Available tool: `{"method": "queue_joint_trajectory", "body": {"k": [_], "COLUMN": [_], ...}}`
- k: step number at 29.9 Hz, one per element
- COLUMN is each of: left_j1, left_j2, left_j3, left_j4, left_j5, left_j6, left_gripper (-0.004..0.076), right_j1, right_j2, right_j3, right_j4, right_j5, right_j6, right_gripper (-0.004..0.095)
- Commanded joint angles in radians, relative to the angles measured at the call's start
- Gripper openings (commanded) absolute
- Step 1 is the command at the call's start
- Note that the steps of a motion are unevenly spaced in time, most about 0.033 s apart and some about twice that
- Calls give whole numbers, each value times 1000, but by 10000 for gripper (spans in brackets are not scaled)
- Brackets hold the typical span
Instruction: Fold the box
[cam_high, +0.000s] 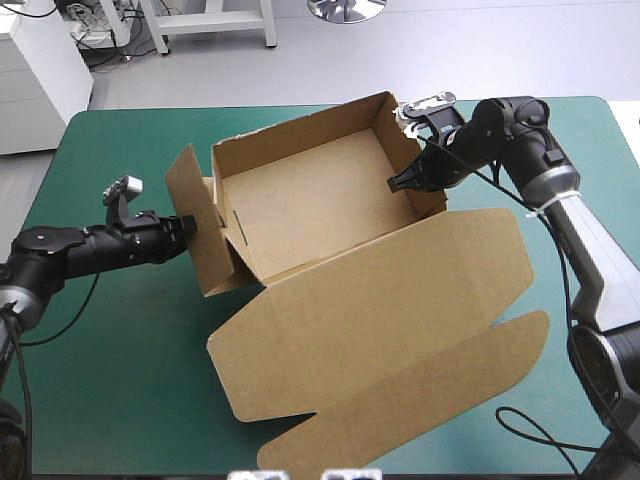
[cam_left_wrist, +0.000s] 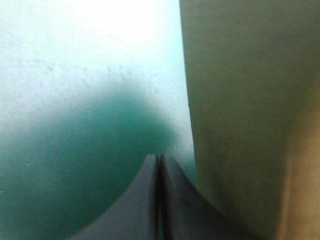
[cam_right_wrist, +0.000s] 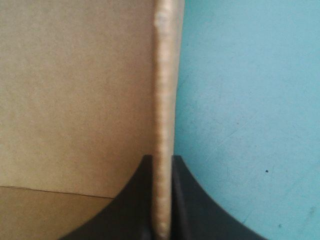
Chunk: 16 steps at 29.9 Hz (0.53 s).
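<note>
A: On the table (cam_high: 110, 390), where is the box (cam_high: 310, 200)?
B: Mid-table, an open tray with walls up, its lid (cam_high: 400, 300) flat toward the near edge.
A: And the pincers?
B: The right pincer (cam_high: 403, 182) grips the tray's right wall (cam_right_wrist: 164, 100). The left pincer (cam_high: 190, 227) is clenched on nothing, just beside the left flap (cam_high: 185, 180).
</note>
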<state>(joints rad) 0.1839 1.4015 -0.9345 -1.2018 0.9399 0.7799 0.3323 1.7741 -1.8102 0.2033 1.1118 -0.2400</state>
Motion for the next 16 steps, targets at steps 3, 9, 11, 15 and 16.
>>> {"method": "queue_joint_trajectory", "body": {"k": [3,9,11,15,16], "left_j1": [-7,-7,-16,-46,-59], "left_j2": [-129,-153,-153,-153,-153], "left_j3": [-26,-34,-45,-82,-90], "left_j4": [21,49,86,108,108], "left_j5": [-68,-71,-73,-84,-90], "left_j6": [-79,-123,-151,-188,-198], "left_gripper": [-10,-10,-10,-10,-10], "right_j1": [2,2,3,3,3], "right_j2": [-51,-51,-51,-51,-51], "right_j3": [-27,-27,-27,-27,-27], "right_j4": [-7,-7,-7,-5,-5], "right_j5": [-34,-30,-26,-24,-24], "right_j6": [25,32,32,39,39], "right_gripper": [-13,-13,-13,-13,-13]}}
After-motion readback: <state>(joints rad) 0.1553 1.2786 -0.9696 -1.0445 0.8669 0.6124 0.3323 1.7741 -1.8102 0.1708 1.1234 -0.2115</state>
